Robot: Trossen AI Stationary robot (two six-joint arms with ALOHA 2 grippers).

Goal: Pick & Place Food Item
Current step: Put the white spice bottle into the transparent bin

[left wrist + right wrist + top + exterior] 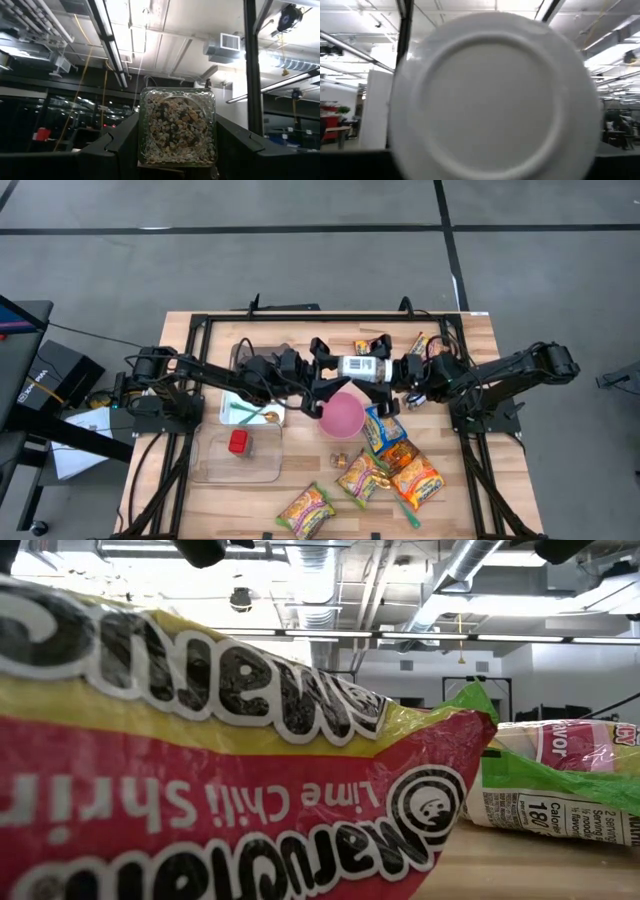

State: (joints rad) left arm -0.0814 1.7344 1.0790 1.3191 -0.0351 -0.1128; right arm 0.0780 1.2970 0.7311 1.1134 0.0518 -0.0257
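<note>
A glass jar (pixel 362 367) with a paper label and a white lid hangs level between my two arms, above a pink bowl (pixel 343 416) at the table's middle. The left wrist view looks at its square glass bottom (pixel 177 125), with brown crumbly food inside. The right wrist view is filled by the round white lid (pixel 492 95). My left gripper (pixel 328 370) is shut on the jar's bottom end. My right gripper (pixel 398 370) is at the lid end. My left gripper holds the jar's bottom end between its two fingers (pixel 122 145), one on each side wall (pixel 144 135). The fingers come level from the table's left and lie along the jar. The jar lies on its side, clear of the table. My right gripper is closing about the lid (pixel 388 368), coming level from the table's right. In its wrist view the lid hides the fingertips.
A clear tub with a red item (pixel 238 443) and a white tray (pixel 240 408) sit at the left. Several noodle packets (pixel 400 465) lie at the near middle and right, one (pixel 220 770) filling the low view. Small packets (pixel 365 346) lie at the far side.
</note>
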